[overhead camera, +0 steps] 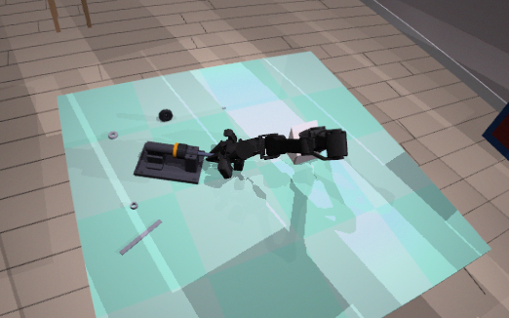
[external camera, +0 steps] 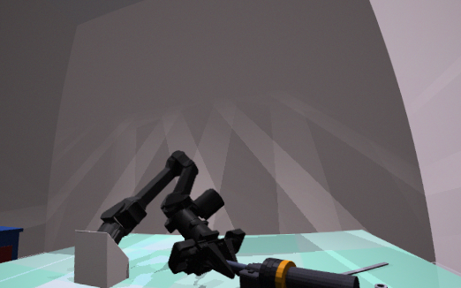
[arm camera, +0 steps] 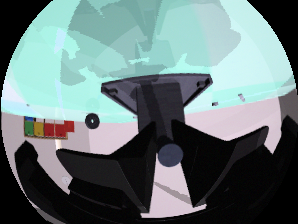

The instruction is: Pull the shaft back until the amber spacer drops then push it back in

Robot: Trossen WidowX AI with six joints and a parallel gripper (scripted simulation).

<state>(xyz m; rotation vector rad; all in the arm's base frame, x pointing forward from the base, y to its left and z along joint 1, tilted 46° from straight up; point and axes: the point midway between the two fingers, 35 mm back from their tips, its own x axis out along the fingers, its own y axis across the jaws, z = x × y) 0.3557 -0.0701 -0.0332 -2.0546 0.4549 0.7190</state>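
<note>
The amber spacer (overhead camera: 176,149) (external camera: 283,275) sits upright in the row, against the end of the dark cylindrical housing block (overhead camera: 159,148) (external camera: 321,280). Black spacers (overhead camera: 182,150) (external camera: 268,267) fill the space between it and the upright post (overhead camera: 192,162) on the dark base plate (overhead camera: 168,178). The thin grey-blue shaft (overhead camera: 204,154) (arm camera: 170,155) sticks out of the post toward the arm. My gripper (overhead camera: 211,156) (external camera: 234,269) (arm camera: 163,125) is shut on the shaft's protruding end, with the shaft's round end face between the fingers. The shaft inside the spacers is hidden.
A black wheel (overhead camera: 166,115) (arm camera: 92,121) and a grey ring (overhead camera: 113,135) lie behind the fixture. Another ring (overhead camera: 134,206) and a flat grey bar (overhead camera: 140,237) (external camera: 366,268) lie in front of it. A white block (external camera: 91,261) stands beside the arm's base.
</note>
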